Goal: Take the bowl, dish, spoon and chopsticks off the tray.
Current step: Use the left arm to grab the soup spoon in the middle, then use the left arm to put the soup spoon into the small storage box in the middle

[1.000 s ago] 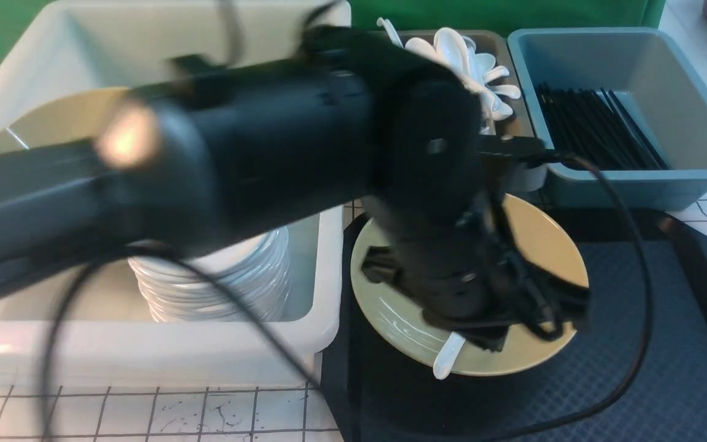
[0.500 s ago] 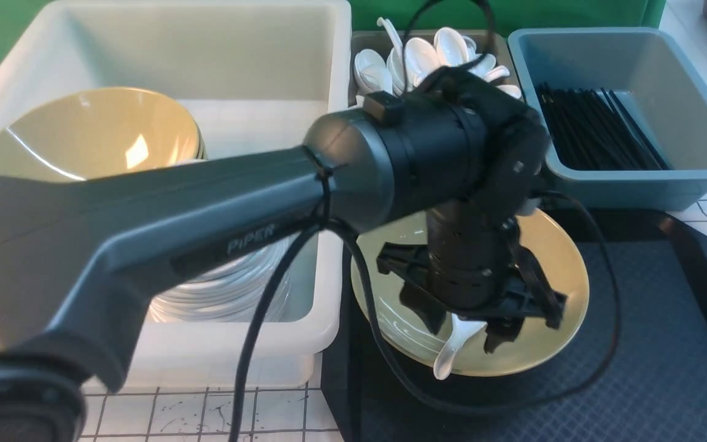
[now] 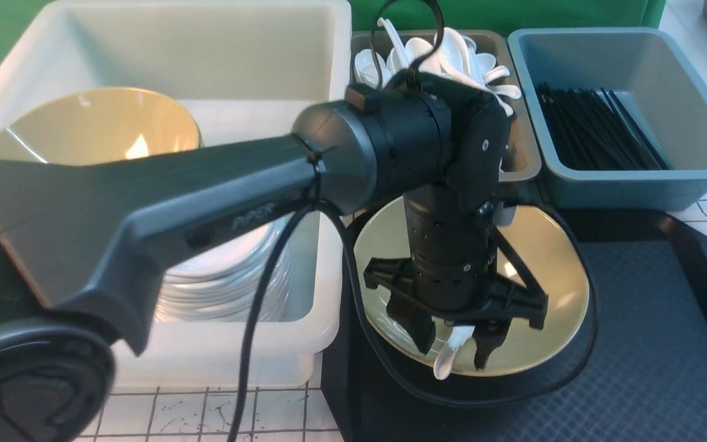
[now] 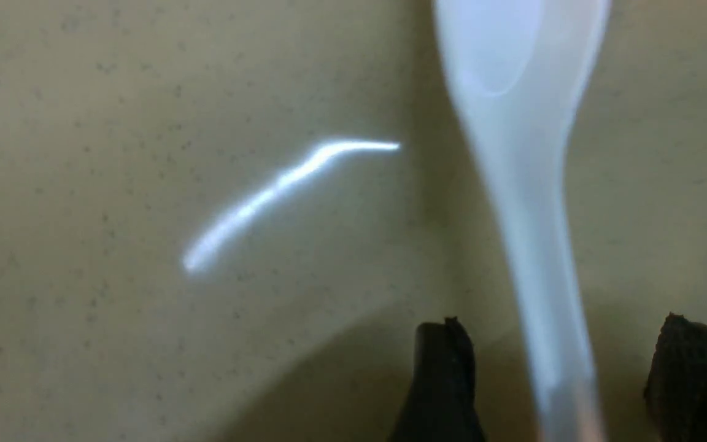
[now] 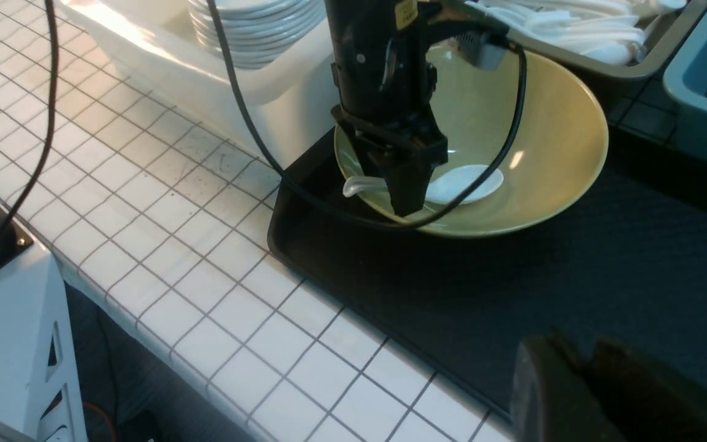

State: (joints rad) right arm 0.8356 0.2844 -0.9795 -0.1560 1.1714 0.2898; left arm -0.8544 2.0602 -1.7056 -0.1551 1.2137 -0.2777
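Change: Over the last second the left arm has steadied out of a blurred swing. The left tool [image 3: 455,341] has come down lower into the bowl [image 3: 550,258]. Bowl and spoon lie where they did.
Desk: White tiled desk [image 3: 175,417], carrying the tub, the bins and the tray.
White tub: The white tub [image 3: 206,55] stands left of the tray and holds a stack of white dishes [image 3: 224,288].
Tray: On the black tray [image 3: 666,368] the bowl stands in the far-left corner. No dish or chopsticks are seen on the part in view.
Bins: The blue-grey bin [image 3: 685,80] beyond the tray holds black sticks [image 3: 599,129]. The tan bin [image 3: 522,153] beside it holds white spoons.
Left tool: Spread and pointing down. Its fingers [image 4: 445,374] stand either side of the spoon handle, and no contact shows in the wrist view.
Right tool: The right tool [image 5: 583,362] shows only at the edge of its own view, well apart from the bowl. It is nearly closed.
Spoon: The spoon [image 3: 448,359] lies inside the bowl with its scoop toward the middle. The handle runs up to the near-left rim and just over it.
Assessment: The step in hand is judged to be taking the spoon out. The tool is now placed to close on the handle, but no grip is made yet. Spoon and bowl remain to be cleared.
Risk: The handle is glossy and narrow, so it may slip or pivot when pinched.
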